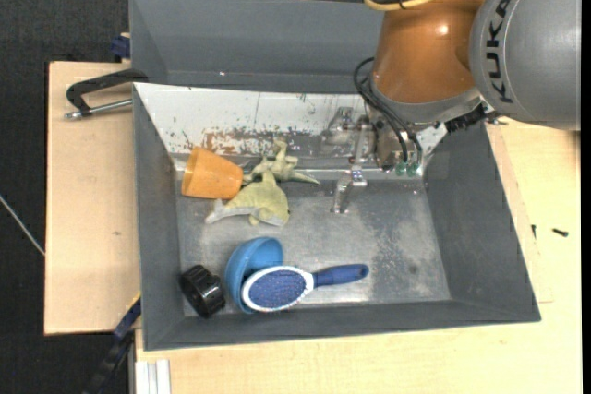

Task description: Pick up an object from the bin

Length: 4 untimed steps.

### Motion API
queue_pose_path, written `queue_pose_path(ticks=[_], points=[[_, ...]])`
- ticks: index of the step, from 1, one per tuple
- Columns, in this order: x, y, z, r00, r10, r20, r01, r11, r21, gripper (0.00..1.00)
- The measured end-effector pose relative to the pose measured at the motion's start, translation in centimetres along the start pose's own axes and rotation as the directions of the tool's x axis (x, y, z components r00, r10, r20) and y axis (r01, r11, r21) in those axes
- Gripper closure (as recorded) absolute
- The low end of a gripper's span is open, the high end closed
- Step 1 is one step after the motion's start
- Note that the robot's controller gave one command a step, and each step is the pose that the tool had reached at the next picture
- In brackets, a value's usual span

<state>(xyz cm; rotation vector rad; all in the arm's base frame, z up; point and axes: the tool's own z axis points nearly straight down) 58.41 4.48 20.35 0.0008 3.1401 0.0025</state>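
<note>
From my end, the claw [351, 185] hangs low at the far side of the bin [480, 235], close to the far wall and right of the middle, over bare floor. Nothing that I can make out is between its tips. It blends into the shiny wall behind it, so I cannot tell whether it is spread or pressed together.

The thing nearest to it is a pale yellow-green toy [261, 197], perhaps a soft lizard figure, lying flat to the claw's left and apart from it. Touching that toy on its left is an orange cup [211, 175], tipped on its side near the far left of the floor.

Nearer to me lies a blue hairbrush [286, 286], its handle pointing right. Its oval head rests against a blue rounded piece [251, 256]. A black cap [201, 289] sits just left of those, in the near left corner.

Above the claw, the orange cover [425, 37] on the wrist juts over the bin's far right rim.
</note>
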Motion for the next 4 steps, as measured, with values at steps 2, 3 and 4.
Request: queue_pose_path(ticks=[2,3,4], points=[[-0.7,9.3,11.8,0.98,-0.198,0.0,0.198,0.98,-0.002,0.0],[-0.8,9.0,11.7,0.981,-0.193,0.001,0.193,0.981,-0.001,1.0],[1.2,10.2,-1.2,0.989,-0.148,0.014,0.148,0.989,-0.002,1.0]])
